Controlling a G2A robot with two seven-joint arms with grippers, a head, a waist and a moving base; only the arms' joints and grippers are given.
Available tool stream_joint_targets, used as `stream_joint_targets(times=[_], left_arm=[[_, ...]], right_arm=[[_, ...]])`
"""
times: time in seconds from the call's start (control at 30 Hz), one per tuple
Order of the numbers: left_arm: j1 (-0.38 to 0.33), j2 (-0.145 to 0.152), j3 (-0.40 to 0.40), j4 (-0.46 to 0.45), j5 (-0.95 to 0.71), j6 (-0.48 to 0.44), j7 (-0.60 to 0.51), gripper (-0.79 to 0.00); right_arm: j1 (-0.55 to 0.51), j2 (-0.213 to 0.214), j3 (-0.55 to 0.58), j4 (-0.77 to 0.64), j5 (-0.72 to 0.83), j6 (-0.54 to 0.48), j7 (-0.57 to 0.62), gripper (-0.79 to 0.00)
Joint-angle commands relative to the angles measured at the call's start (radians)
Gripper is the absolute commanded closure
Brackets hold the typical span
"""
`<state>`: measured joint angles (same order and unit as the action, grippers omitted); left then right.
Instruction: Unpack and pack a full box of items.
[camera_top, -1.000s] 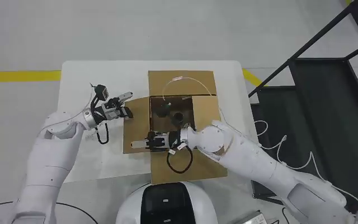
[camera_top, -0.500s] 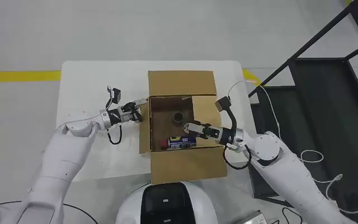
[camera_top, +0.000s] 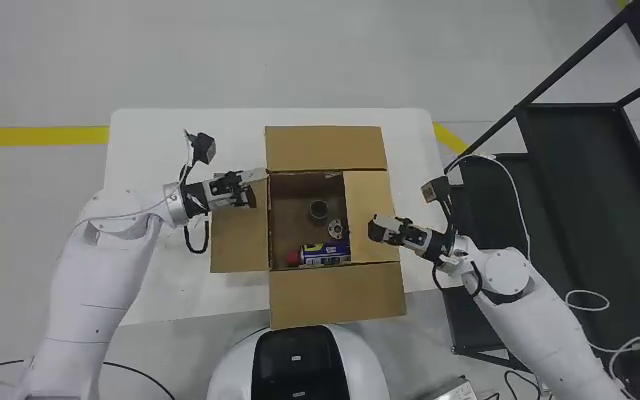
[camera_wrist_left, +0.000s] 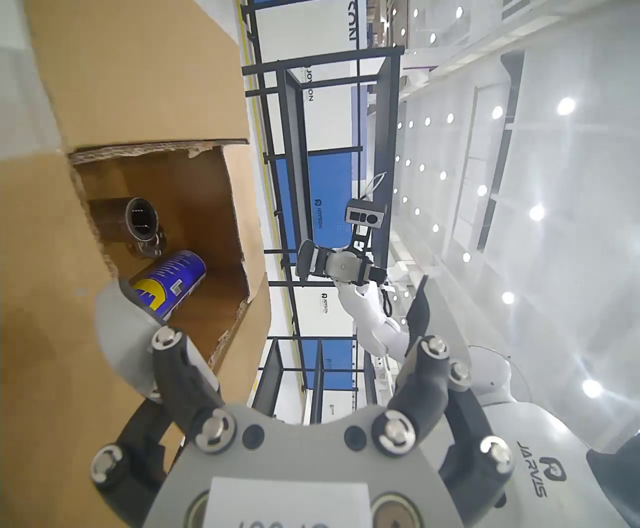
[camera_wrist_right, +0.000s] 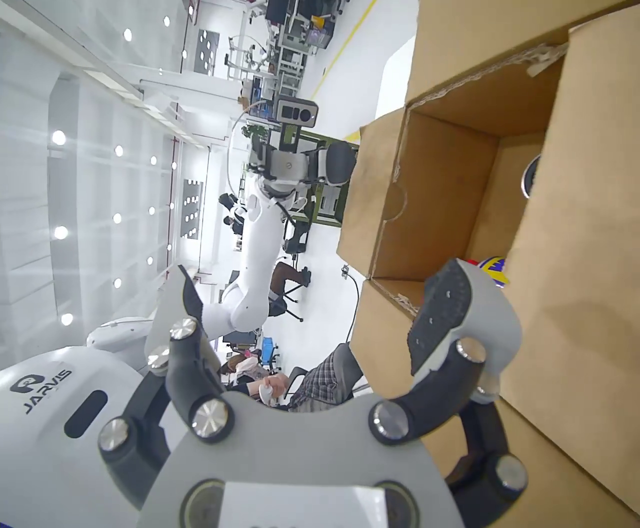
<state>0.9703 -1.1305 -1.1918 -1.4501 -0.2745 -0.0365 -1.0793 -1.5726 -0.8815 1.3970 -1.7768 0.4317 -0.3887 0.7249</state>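
- Top view: the box (camera_top: 325, 150) sits open in the middle of the white tabletop (camera_top: 160, 140), three flaps folded outward and the right one folded inward.
- Inside it, a blue can (camera_top: 322, 254) lies on its side by the wall nearest the robot. A dark pipe (camera_top: 318, 210) sits near the middle of the floor.
- The left claw (camera_top: 243, 189) hangs over the far edge of the left flap (camera_top: 238, 240), just outside the opening.
- The right claw (camera_top: 380, 229) is over the right flap (camera_top: 368, 200), also just outside the opening.
- Left wrist view: the left claw (camera_wrist_left: 272, 330) is spread wide with nothing between its fingers.
- One finger (camera_wrist_left: 125, 335) shows against the cardboard of the flap (camera_wrist_left: 45, 310); I cannot tell whether it touches.
- Past that flap, the box (camera_wrist_left: 135, 65) shows its inside, with the pipe (camera_wrist_left: 132, 220) and the can (camera_wrist_left: 167, 282) lying near each other.
- The right claw (camera_wrist_left: 303, 261) shows farther off, beyond the box.
- Right wrist view: the right claw (camera_wrist_right: 315, 310) is also spread open and holds nothing.
- One finger (camera_wrist_right: 450, 310) is in front of the flap (camera_wrist_right: 575, 325) at the rim of the box (camera_wrist_right: 440, 165).
- A sliver of the can (camera_wrist_right: 494, 266) shows past the flap's edge.
- The left claw (camera_wrist_right: 344, 162) is on the box's other side, close to its wall.
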Motion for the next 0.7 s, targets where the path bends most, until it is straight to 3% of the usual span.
stream_joint_targets(times=[0.0,0.13,0.3,0.47,0.67], left_arm=[[-0.019,-0.005,0.035,-0.017,0.016,0.027,0.006,-0.785],[-0.089,-0.027,0.128,-0.009,0.034,0.086,0.035,-0.785],[-0.180,-0.068,0.265,0.065,0.036,0.119,0.089,-0.785],[-0.249,-0.123,0.398,0.180,0.012,0.104,0.155,-0.785],[-0.324,-0.188,0.496,0.339,-0.044,0.027,0.199,-0.785]], right_arm=[[-0.016,0.001,0.020,0.010,0.010,-0.010,0.002,-0.785],[-0.054,0.003,0.065,0.029,0.035,-0.031,0.005,-0.785],[-0.092,0.004,0.107,0.042,0.057,-0.047,0.018,-0.785],[-0.111,0.003,0.131,0.045,0.062,-0.048,0.026,-0.785],[-0.110,0.000,0.130,0.033,0.073,-0.044,0.065,-0.785]])
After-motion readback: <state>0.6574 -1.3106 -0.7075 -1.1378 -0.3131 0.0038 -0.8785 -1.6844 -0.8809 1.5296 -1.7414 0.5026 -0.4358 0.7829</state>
